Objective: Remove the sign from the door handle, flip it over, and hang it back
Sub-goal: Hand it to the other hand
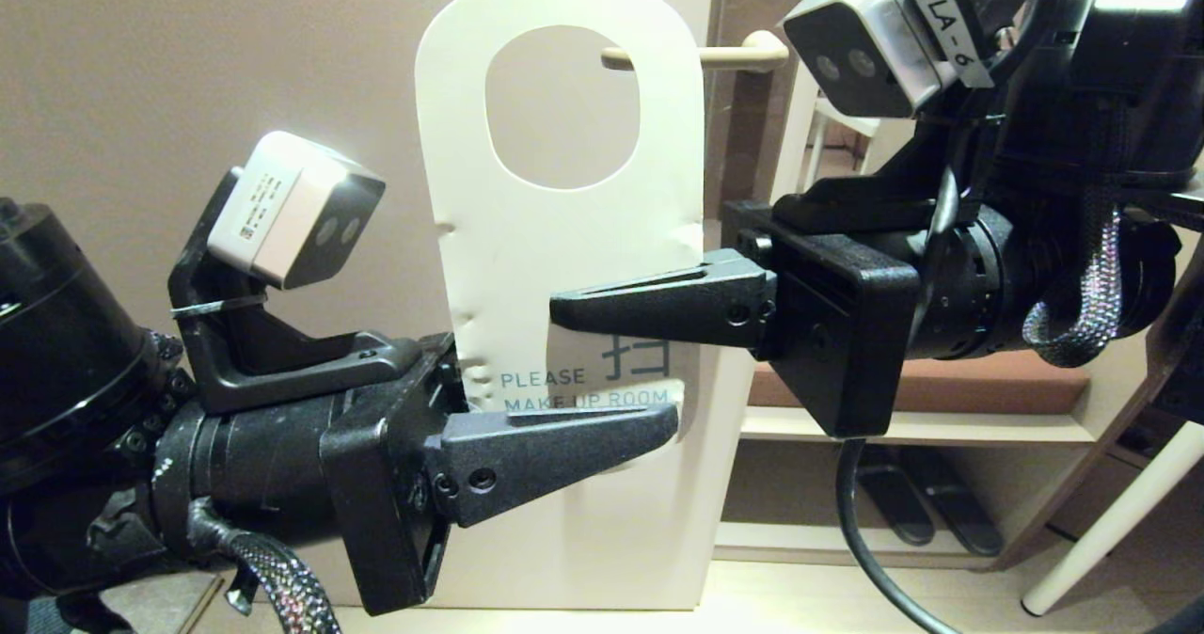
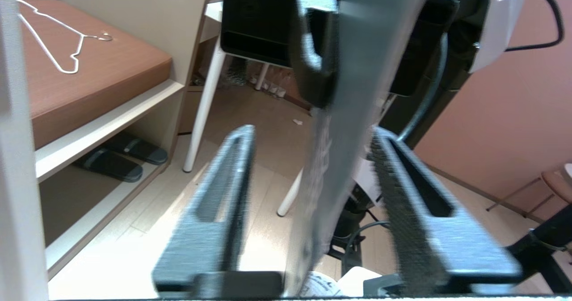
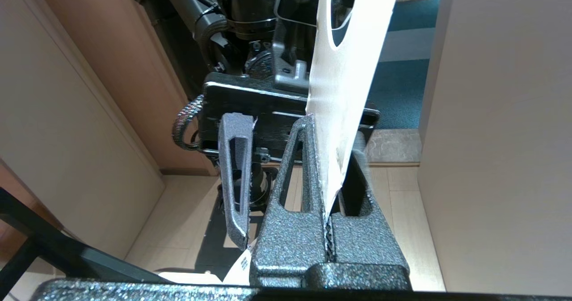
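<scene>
The sign (image 1: 555, 239) stands upright in the air, its white "PLEASE MAKE UP ROOM" face towards the head camera. My right gripper (image 1: 560, 312) is shut on its right edge at mid height, and the right wrist view shows the card (image 3: 344, 91) pinched between the jaws (image 3: 333, 131). My left gripper (image 1: 658, 418) is at the card's lower left. Its jaws (image 2: 311, 131) are open on either side of the sign (image 2: 344, 135), with a gap on both sides. The beige door handle (image 1: 701, 54) lies behind, its end showing through the oval hole.
A bench with a brown cushion (image 1: 922, 385) stands at the right, with dark slippers (image 1: 926, 512) on the floor beneath it. A thin white wire clothes hanger (image 2: 62, 42) lies on the cushion. A white chair leg (image 1: 1110, 521) slants at the far right.
</scene>
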Available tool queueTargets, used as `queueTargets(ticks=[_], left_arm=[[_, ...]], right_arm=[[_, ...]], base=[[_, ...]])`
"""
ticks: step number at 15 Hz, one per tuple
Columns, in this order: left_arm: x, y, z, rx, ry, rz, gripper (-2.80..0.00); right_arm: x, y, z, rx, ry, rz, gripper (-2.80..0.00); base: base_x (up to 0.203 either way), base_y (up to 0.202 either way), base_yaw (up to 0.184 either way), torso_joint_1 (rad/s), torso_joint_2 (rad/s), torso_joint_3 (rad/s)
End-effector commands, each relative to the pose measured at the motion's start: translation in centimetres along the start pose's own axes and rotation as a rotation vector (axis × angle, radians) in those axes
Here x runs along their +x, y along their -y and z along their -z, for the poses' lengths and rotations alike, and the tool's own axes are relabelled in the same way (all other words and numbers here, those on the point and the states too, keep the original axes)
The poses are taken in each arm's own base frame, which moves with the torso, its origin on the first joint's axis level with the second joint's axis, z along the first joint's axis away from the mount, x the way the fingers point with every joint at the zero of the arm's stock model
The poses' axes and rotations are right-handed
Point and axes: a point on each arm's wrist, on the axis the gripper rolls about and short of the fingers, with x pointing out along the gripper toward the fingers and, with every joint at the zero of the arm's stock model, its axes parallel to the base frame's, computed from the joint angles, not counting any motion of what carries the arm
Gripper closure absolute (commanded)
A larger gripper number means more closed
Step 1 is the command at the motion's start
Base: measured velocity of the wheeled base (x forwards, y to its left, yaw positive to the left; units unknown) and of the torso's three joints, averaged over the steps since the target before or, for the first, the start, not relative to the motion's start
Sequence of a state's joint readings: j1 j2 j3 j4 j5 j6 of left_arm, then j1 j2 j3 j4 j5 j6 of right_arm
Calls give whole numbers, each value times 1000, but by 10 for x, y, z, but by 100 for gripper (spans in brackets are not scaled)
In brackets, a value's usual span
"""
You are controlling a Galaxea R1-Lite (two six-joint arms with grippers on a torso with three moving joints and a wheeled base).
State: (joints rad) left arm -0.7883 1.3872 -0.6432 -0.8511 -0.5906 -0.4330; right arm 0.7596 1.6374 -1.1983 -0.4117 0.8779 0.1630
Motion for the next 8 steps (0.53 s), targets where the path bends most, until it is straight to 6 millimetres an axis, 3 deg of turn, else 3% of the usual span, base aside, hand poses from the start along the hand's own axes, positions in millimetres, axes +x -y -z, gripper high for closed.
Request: queueTargets(ticks=[1,8], left_arm=[[0,2,-1,2,4,12,0],[1,4,0,2,2,20,0]], right_arm=[[2,-2,0,0,-2,-15,0],[9,1,5,-7,1,-26,0]], base=[[0,0,0,0,0,0],[0,0,0,0,0,0]])
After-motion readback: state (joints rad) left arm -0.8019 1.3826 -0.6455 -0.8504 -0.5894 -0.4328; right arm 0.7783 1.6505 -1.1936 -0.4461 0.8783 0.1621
